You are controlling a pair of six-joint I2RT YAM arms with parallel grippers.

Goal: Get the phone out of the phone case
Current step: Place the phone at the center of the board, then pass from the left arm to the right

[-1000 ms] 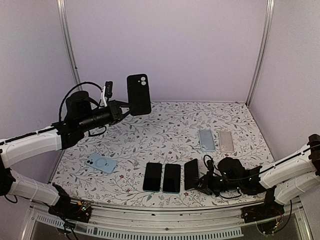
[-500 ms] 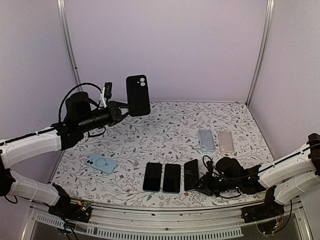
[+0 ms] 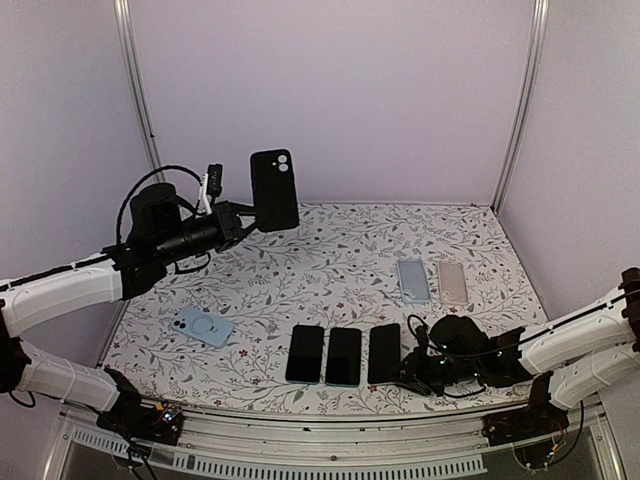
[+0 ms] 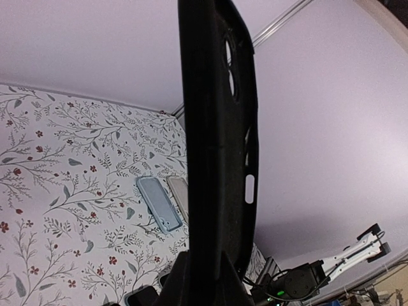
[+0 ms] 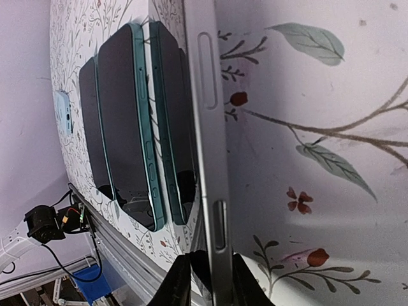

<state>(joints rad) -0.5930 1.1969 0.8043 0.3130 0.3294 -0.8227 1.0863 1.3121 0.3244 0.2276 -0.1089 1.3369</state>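
My left gripper (image 3: 238, 218) is shut on the lower end of an empty black phone case (image 3: 274, 190) and holds it upright, high above the back left of the table. In the left wrist view the case (image 4: 217, 127) rises edge-on from my gripper (image 4: 203, 271), its camera cutout at the top. My right gripper (image 3: 408, 370) is opening to let go of the right edge of a dark phone (image 3: 384, 353), low on the table at the front. In the right wrist view the phone's silver edge (image 5: 207, 153) runs up from my gripper (image 5: 207, 271).
Two dark phones (image 3: 305, 353) (image 3: 343, 356) lie side by side just left of the phone at my right gripper. A light blue case (image 3: 203, 326) lies front left. A blue case (image 3: 413, 280) and a pale clear case (image 3: 452, 283) lie right of centre. The table's front rail (image 3: 330, 440) is close.
The phone at my right gripper has come down from a tilt to sit level beside the two other phones. My left gripper has shifted the black case slightly left.
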